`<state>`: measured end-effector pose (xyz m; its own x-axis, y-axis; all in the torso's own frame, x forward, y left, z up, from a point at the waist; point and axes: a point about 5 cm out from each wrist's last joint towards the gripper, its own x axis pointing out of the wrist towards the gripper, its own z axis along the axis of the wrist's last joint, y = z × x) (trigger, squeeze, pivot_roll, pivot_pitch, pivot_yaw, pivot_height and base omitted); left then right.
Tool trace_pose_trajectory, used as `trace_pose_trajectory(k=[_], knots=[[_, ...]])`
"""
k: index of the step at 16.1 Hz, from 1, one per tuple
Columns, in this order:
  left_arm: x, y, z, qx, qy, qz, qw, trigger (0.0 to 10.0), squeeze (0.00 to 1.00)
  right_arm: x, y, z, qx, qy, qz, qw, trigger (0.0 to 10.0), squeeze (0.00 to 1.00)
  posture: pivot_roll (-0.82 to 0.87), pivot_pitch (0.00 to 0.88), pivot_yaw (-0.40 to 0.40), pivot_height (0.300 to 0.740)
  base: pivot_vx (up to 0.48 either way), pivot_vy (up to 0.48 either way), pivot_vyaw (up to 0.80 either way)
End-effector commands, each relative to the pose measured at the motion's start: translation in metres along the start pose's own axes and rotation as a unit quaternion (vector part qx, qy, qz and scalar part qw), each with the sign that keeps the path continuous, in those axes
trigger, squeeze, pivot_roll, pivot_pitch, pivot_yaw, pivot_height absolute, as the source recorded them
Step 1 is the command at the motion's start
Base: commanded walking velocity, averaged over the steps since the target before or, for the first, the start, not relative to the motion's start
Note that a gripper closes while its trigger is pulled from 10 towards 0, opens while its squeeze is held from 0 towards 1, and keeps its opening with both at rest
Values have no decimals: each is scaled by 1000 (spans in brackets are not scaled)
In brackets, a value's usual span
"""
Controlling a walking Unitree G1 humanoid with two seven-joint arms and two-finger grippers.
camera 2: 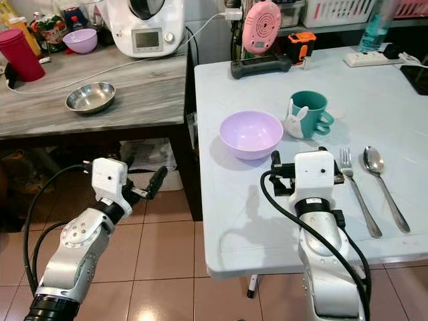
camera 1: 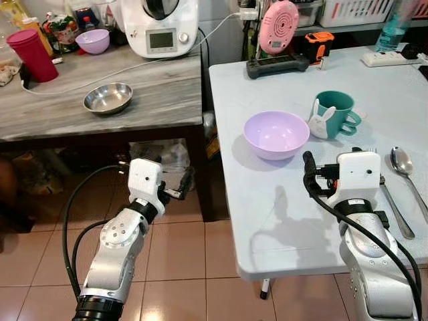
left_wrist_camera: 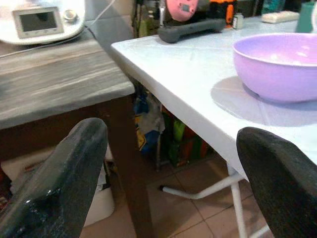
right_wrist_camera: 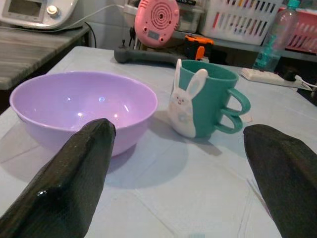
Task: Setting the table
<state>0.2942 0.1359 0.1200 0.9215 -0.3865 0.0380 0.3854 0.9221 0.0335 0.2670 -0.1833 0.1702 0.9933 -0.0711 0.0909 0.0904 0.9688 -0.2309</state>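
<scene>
Right wrist view looks along the right tool, whose two black fingers stand wide apart with nothing between them, low over the white table. Just ahead of those fingers sit the lilac bowl and, beside it on the robot's right, the teal mug with a white rabbit figure on its front; the two stand near each other but apart. From the head camera, the right tool hangs over the table's near part, just in front of the bowl. To its right lie a fork and a spoon, side by side, handles toward the robot.

Over the tiled floor, in the gap between the white table and the grey wooden table, the left tool is held with its fingers also spread and empty. On the wooden table stand a steel bowl, a red cup, a second lilac bowl and a white kitchen machine.
</scene>
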Motion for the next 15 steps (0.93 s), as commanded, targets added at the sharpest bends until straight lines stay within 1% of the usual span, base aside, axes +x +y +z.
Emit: trace_pose_trajectory(k=[1,4,5,6,8,10,12,14,15], knots=[[-5,0,-6,14,14,-13,1000,10000,0,2,3,2,7,-4,11,1000,10000,0,-258,72,98,740,0,0,-800],[-11,-14,-10,31,22,-84,996,10000,0,3,1,0,-7,-4,20,1000,10000,0,-257,75,98,740,0,0,0],[-12,-17,-10,34,23,-96,994,10000,0,4,0,1,-7,-4,20,1000,10000,0,-254,78,96,740,0,0,0],[-16,-22,-12,49,26,-125,991,10000,0,4,-1,1,-8,-5,18,1000,10000,0,-254,78,95,740,0,0,0],[-19,-27,-14,60,28,-149,987,10000,0,4,-1,1,-8,-5,17,1000,10000,0,-256,79,97,740,0,0,0],[-20,-28,-14,64,28,-159,985,10000,0,4,-1,1,-10,-6,21,1000,10000,0,-259,79,98,740,0,0,0],[-21,-28,-13,66,27,-169,983,10000,0,5,-2,2,-25,-8,31,999,10000,0,-259,79,98,740,0,0,0],[-22,-32,-9,76,20,-203,976,10000,0,15,-9,8,-43,1,59,997,10000,0,-261,82,97,740,0,0,0],[-23,-34,-7,93,19,-225,970,10000,0,20,-11,6,-69,27,95,993,10000,0,-261,82,97,740,0,0,0]])
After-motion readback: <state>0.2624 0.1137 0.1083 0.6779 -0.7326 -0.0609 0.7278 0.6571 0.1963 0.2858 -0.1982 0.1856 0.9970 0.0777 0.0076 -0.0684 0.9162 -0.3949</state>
